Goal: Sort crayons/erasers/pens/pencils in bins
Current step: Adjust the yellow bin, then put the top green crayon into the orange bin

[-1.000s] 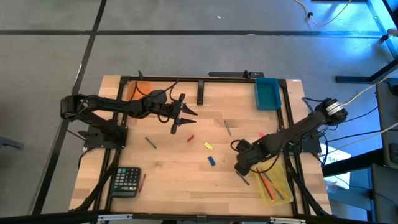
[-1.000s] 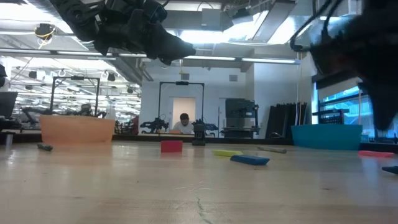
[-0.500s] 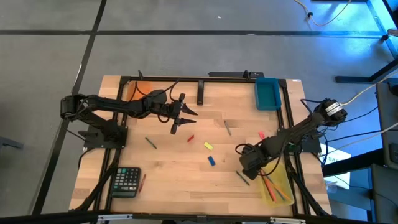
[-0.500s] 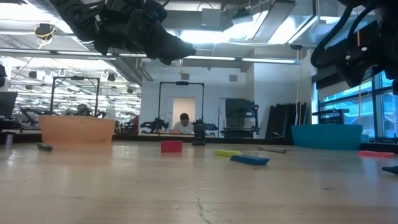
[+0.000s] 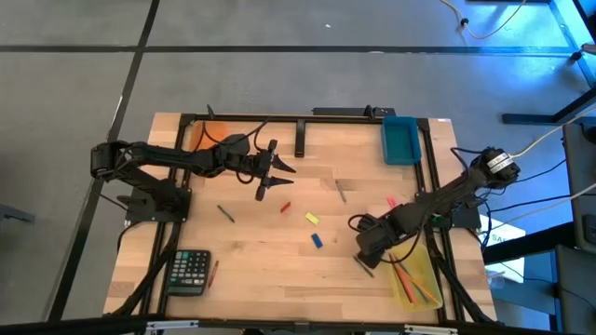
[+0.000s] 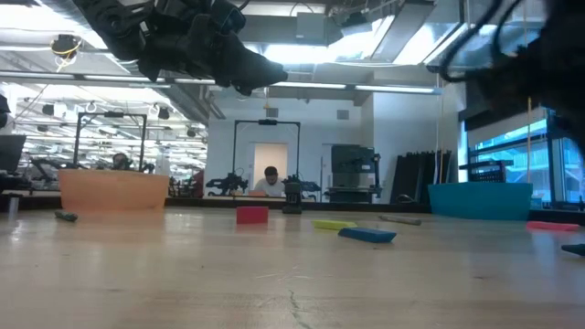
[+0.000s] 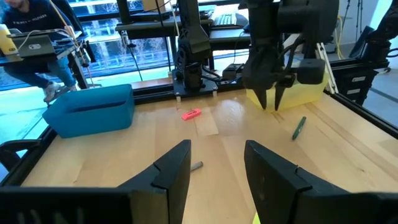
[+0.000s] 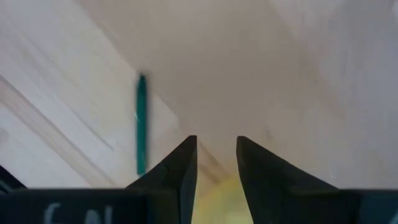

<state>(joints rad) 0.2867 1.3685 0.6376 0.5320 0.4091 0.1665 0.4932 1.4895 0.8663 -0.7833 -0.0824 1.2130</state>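
**Green pencil could be missed or knocked away**

The right gripper hovers low with its jaws spread and empty, beside the yellow bin. The green pencil lies flat just off that bin's near corner — slightly off the gripper's line. Descending without re-centring may nudge it aside. The left gripper, also spread and empty, waits well away, nearer the orange bin.

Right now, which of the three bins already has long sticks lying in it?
The translucent yellow bin at the table's near right corner, beside the right gripper, holds orange and red sticks. The teal bin and orange bin at the far edge show none.
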